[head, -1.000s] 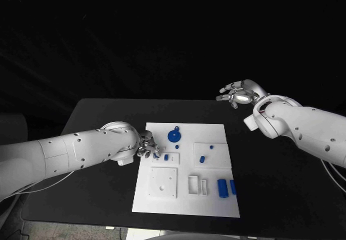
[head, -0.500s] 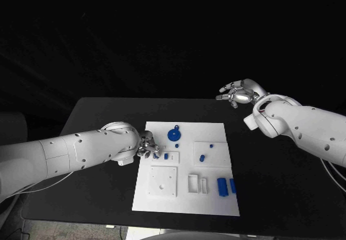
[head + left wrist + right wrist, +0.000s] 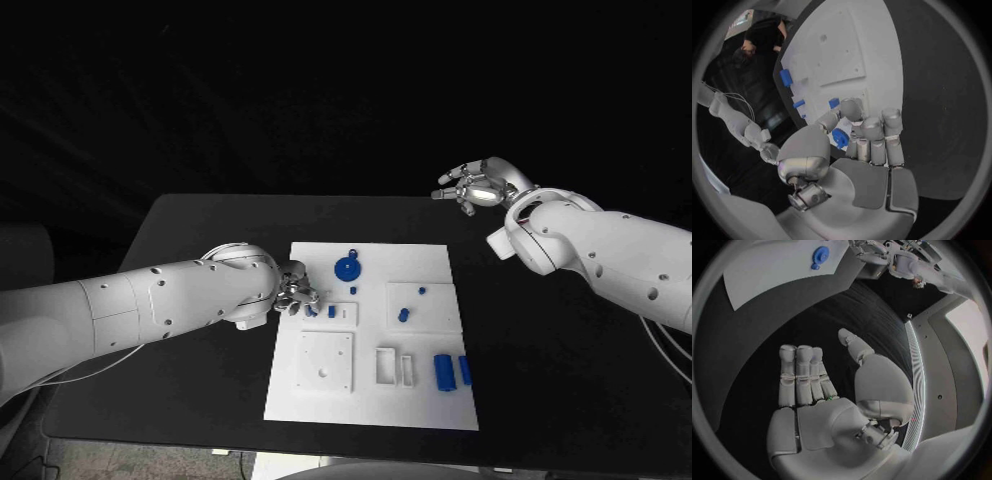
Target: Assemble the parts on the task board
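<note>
Left wrist view: stubby blue part (image 3: pixel 840 138), long axis unclear.

Black table (image 3: pixel 202 380) (white task board (image 3: pixel 375 400) atop)

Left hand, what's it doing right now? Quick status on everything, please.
Left hand pinches a small blue part at the task board's left edge. Right hand open, raised beyond the table's far edge. Nothing in the way.

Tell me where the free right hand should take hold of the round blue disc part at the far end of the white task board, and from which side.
Grip the round blue disc part across its rim, coming straight down from above: it seems to lie flat on the white task board, with open board around it. The right robot hand hovers open beyond the board's far right corner.
</note>
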Robot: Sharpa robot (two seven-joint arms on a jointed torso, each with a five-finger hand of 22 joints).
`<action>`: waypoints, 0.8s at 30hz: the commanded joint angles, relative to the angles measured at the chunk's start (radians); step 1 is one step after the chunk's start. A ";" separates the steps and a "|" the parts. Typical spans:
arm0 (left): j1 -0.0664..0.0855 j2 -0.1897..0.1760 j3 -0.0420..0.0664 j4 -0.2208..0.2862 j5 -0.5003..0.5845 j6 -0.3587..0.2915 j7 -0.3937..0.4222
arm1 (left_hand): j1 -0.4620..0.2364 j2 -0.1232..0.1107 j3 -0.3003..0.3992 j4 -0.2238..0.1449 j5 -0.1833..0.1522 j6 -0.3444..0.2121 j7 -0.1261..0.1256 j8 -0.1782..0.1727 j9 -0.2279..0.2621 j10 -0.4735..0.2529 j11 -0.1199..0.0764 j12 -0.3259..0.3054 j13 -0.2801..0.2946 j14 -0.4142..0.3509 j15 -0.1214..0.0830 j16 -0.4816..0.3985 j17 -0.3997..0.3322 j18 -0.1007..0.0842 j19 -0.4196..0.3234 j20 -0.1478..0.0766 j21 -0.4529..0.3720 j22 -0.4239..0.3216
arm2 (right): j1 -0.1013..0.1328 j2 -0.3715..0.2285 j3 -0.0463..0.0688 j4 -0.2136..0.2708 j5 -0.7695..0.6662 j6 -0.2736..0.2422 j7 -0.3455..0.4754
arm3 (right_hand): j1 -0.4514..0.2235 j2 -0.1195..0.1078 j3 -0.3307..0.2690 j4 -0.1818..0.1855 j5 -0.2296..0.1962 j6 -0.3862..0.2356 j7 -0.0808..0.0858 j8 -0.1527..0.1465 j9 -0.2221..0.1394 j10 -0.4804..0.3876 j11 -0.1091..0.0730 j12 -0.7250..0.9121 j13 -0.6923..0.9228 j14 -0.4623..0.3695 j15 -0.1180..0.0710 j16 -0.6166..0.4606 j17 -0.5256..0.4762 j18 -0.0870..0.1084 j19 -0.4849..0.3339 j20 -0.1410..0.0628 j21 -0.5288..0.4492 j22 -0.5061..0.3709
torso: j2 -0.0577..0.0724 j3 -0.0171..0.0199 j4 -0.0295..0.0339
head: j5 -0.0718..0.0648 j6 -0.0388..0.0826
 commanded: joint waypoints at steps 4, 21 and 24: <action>-0.004 0.000 -0.003 0.002 -0.020 0.034 -0.011 | 0.001 0.012 0.005 -0.003 0.003 0.112 -0.037 0.006 -0.001 -0.003 -0.007 0.005 0.002 0.012 -0.020 0.004 0.002 0.010 0.009 -0.097 0.004 0.001 | -0.002 0.000 0.000 0.000 -0.002 0.014 0.005 | -0.005 0.006 -0.002 -0.006 0.005 0.001 0.007 0.002 -0.002 -0.007 0.002 0.004 -0.002 -0.005 0.001 0.005 -0.002 0.070 0.004 0.006 -0.004 0.002 | 0.000 0.0004 0.0003 | 0.000 -0.002; -0.004 -0.003 -0.003 -0.002 -0.022 0.041 -0.017 | 0.002 0.013 0.008 -0.005 0.003 0.111 -0.038 0.007 -0.001 -0.004 -0.007 0.007 0.002 0.011 -0.020 0.005 0.002 0.010 0.009 -0.098 0.005 0.002 | -0.003 0.000 0.000 -0.001 -0.002 0.014 0.005 | -0.006 0.006 -0.002 -0.006 0.005 0.001 0.007 0.002 -0.002 -0.008 0.002 0.005 -0.004 -0.005 0.001 0.005 -0.002 0.070 0.005 0.006 -0.004 0.002 | 0.000 -0.0002 0.0006 | -0.001 -0.002; -0.004 -0.002 -0.003 -0.002 -0.022 0.042 -0.017 | 0.002 0.012 0.008 -0.005 0.003 0.111 -0.038 0.007 -0.001 -0.004 -0.007 0.007 0.002 0.011 -0.020 0.005 0.002 0.010 0.009 -0.098 0.005 0.002 | -0.003 0.000 0.000 -0.001 -0.002 0.015 0.005 | -0.006 0.006 -0.002 -0.006 0.005 0.001 0.007 0.002 -0.002 -0.008 0.002 0.005 -0.004 -0.005 0.001 0.006 -0.002 0.070 0.005 0.006 -0.004 0.003 | 0.000 -0.0003 0.0002 | -0.001 -0.001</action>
